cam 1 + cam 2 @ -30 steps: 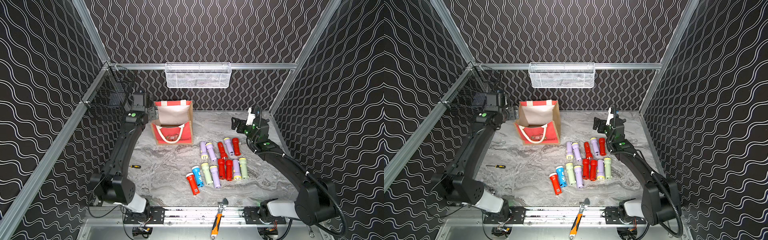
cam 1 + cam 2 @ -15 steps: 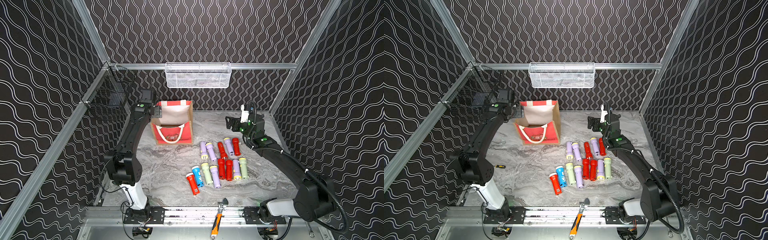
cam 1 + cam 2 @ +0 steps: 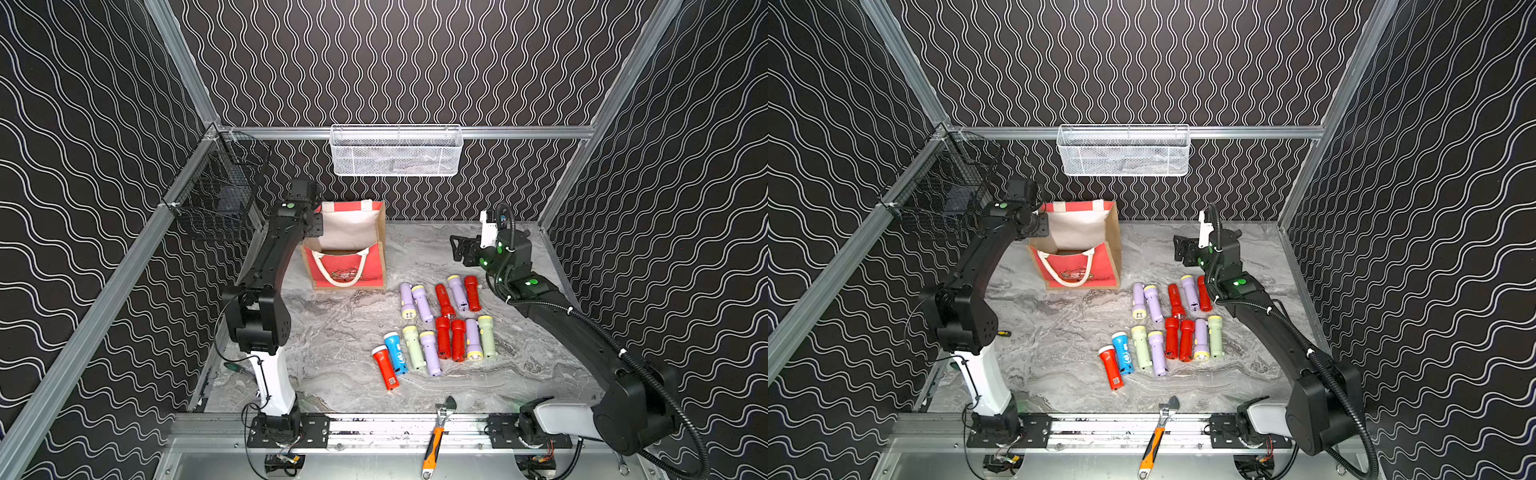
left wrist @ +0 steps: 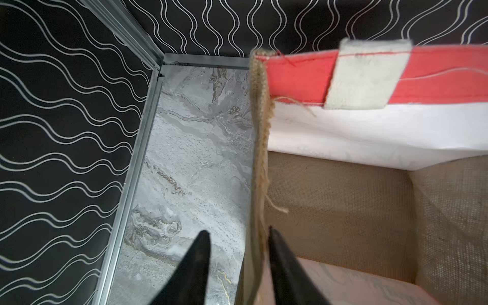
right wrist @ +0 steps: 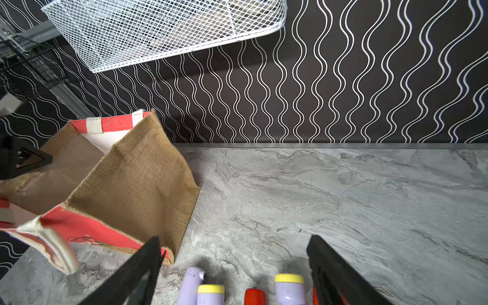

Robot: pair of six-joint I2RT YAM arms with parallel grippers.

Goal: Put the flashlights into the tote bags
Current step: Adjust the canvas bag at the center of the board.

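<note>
Your left gripper (image 4: 237,233) straddles the left burlap wall of the tote bag (image 3: 351,272), jaws narrow but released, with a gap at the outer finger. The bag stands upright at the rear of the bench (image 3: 332,332). The flashlights (image 3: 442,332) lie in rows to its right. Your right gripper (image 5: 234,237) hovers behind them, spread and empty.

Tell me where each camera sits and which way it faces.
Top views: high above the front rail, looking down at the table, left arm, right arm, tote bag and flashlights.
Left wrist: on the left arm, looking along the left gripper, its fingers astride the bag's burlap wall.
Right wrist: past the open right gripper toward the back wall.
Both wrist views share the tote bag.
</note>
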